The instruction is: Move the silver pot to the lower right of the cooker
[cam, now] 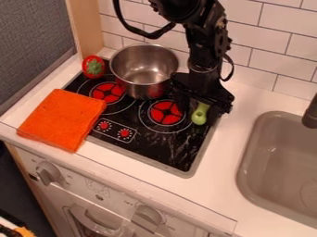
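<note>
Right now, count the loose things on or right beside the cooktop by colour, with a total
Silver: 1, the pot
Orange: 1, the cloth
Red: 1, the round item with a green top
Light green: 1, the small item
Total: 4

The arm (206, 41) is showing black throughout, pale glints catching along its edges. Above the wrist (203, 64), a bulky, rounded joint (184, 10) is giving way to a knobbly column. A thick black cable (143, 33) is bowing out to the wrist's upper left — a thinner one (232, 69) is looping beside its right — while a broad, angular housing (199, 88) is flaring below it.
</note>
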Tool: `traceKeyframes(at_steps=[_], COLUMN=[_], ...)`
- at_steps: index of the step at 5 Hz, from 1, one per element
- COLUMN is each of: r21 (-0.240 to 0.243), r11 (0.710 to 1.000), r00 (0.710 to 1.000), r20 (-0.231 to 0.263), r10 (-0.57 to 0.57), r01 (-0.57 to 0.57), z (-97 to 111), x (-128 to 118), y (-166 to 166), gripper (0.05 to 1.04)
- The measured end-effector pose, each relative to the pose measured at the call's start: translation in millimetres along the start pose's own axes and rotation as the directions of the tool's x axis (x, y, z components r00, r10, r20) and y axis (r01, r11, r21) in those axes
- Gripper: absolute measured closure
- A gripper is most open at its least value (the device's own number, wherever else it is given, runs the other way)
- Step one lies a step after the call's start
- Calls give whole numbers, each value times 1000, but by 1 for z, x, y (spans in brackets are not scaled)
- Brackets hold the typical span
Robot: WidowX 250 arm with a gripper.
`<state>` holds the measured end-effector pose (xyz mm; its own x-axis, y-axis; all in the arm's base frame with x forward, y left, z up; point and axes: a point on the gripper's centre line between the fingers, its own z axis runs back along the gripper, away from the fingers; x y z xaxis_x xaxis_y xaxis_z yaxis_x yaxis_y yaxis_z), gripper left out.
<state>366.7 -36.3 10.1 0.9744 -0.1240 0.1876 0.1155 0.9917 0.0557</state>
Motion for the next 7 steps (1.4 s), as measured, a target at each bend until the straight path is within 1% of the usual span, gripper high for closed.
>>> traceKeyframes(at_steps=[1,2,3,4,5,6,7], r21=[-7,-51,-80,-65,-19,27,81], r11=[1000,999,996,997,998,998,997], r00=[1000,1000,999,999,997,998,999], r20=[-10,-24,-16,26,36,13,-38], r10=[0,-7,-35,-44,-62,-54,-6], r01=[0,6,34,45,62,53,9], z=[-2,1,11,37,59,68,62], x=[-1,1,11,27,41,44,43], y=[-1,-10,-21,-19,-11,7,32], gripper=[82,83,83,83,83,83,83])
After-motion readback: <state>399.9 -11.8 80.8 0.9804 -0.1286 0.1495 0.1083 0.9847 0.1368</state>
